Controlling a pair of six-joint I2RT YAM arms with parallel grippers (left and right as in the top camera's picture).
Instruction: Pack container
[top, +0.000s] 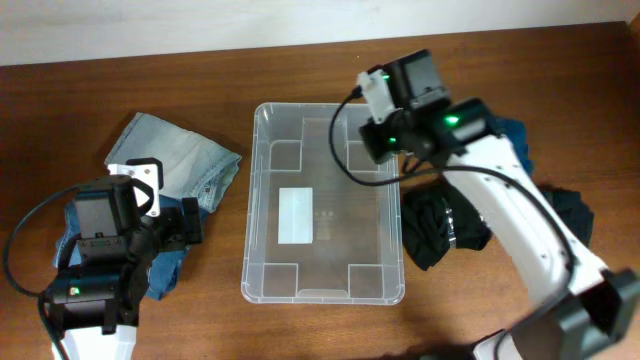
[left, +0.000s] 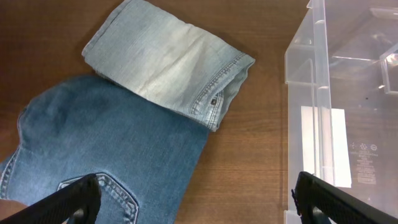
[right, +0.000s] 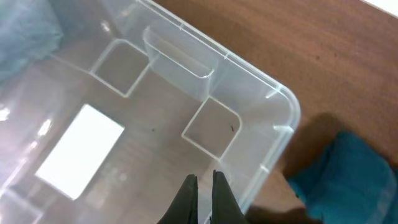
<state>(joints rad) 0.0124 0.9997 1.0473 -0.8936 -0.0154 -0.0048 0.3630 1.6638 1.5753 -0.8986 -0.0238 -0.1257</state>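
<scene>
The clear plastic container (top: 252, 200) sits mid-table and holds nothing; its white base label (top: 295, 215) shows through. My left gripper (top: 190, 222) is open and empty, high over the edge of the darker blue jeans (left: 112, 137) and bare wood, just left of the container wall (left: 311, 81). My right gripper (top: 385, 140) hangs over the container's back right part; in the right wrist view its fingers (right: 204, 180) are shut with nothing between them, above the container floor near the corner (right: 249, 68).
A folded light denim garment (top: 175, 155) lies left of the container, also in the left wrist view (left: 168, 62). A black garment (top: 440, 230), a teal one (top: 515, 140) (right: 348, 174) and another dark one (top: 570, 210) lie to the right.
</scene>
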